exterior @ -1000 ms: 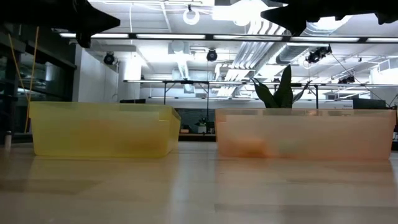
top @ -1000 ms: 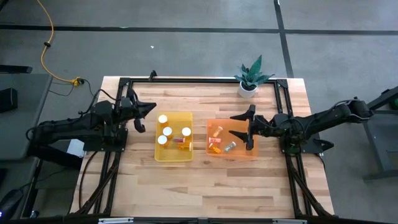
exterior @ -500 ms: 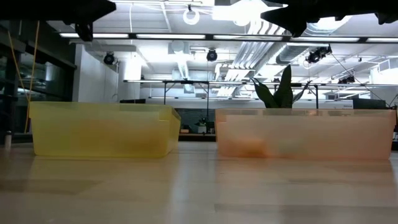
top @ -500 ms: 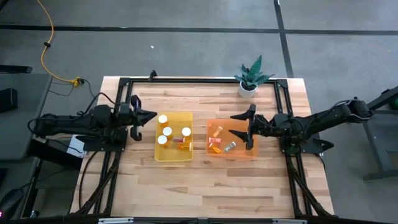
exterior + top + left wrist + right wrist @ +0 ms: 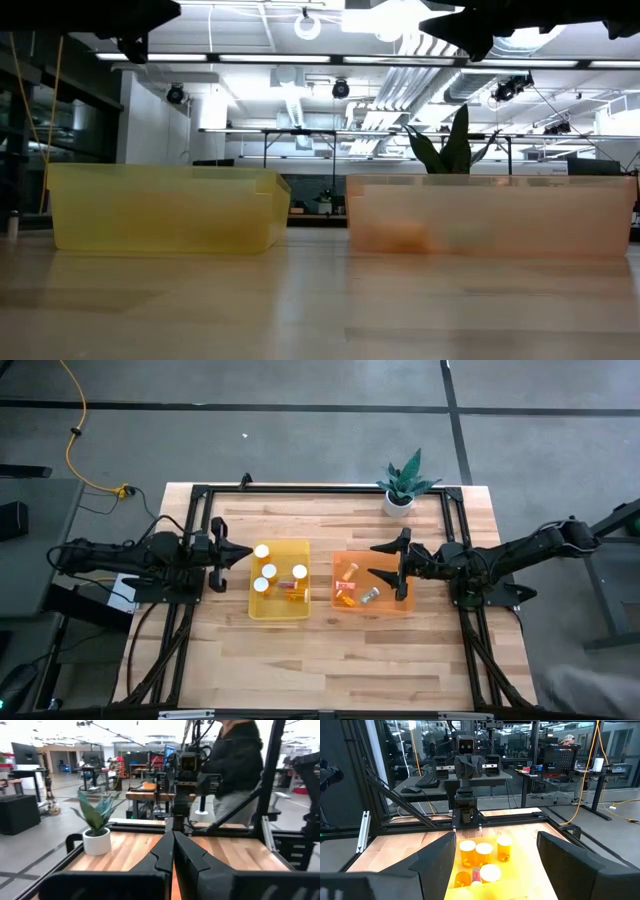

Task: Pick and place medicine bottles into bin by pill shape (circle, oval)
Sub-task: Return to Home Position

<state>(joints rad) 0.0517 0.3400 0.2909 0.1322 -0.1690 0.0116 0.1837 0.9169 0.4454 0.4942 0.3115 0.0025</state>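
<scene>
Several amber medicine bottles with white caps (image 5: 268, 570) stand or lie in the yellow bin (image 5: 255, 605); they also show in the right wrist view (image 5: 482, 854). Amber bottles (image 5: 345, 572) and a small clear one (image 5: 370, 596) lie in the orange bin (image 5: 385, 610). My left gripper (image 5: 245, 553) is shut and empty, just left of the yellow bin, above the table; its fingers meet in its wrist view (image 5: 173, 851). My right gripper (image 5: 373, 560) is open and empty above the orange bin's far part, its fingers wide apart in its wrist view (image 5: 495, 865).
A white plant pot (image 5: 398, 504) with a green plant stands at the table's far edge, right of the middle. A black frame (image 5: 320, 491) runs around the table top. A person (image 5: 240, 765) stands beyond the table. Bare wood lies in front of both bins (image 5: 320, 300).
My left gripper has kept its fingers shut and stays just left of the yellow bin. My right gripper and the bottles have kept still.
</scene>
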